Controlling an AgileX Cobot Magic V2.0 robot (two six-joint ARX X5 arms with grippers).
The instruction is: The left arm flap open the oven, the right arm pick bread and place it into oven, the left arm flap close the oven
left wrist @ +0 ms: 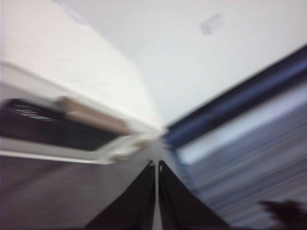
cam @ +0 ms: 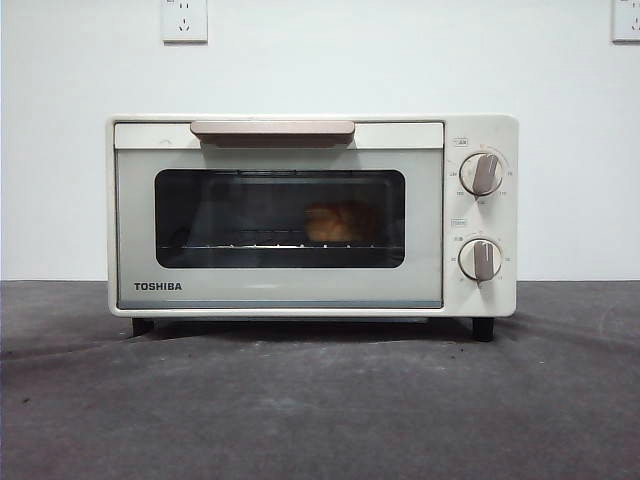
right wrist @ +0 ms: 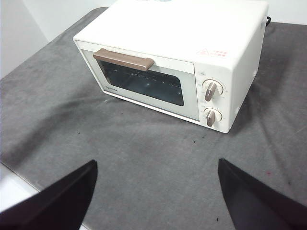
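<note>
The cream-white TOSHIBA oven (cam: 300, 215) stands on the grey table with its door shut. The golden-brown bread (cam: 338, 222) lies on the wire rack inside, seen through the dark glass, right of middle. No arm shows in the front view. In the blurred left wrist view my left gripper (left wrist: 156, 165) is shut and empty, off the oven (left wrist: 72, 96) and away from its handle (left wrist: 91, 115). In the right wrist view my right gripper (right wrist: 156, 175) is open and empty, high above the table in front of the oven (right wrist: 192, 43).
Two beige knobs (cam: 482, 174) sit on the oven's right panel. Grey cloth (cam: 320, 400) covers the table, with a white wall and sockets (cam: 184, 20) behind. The table's edge (right wrist: 14, 172) shows in the right wrist view.
</note>
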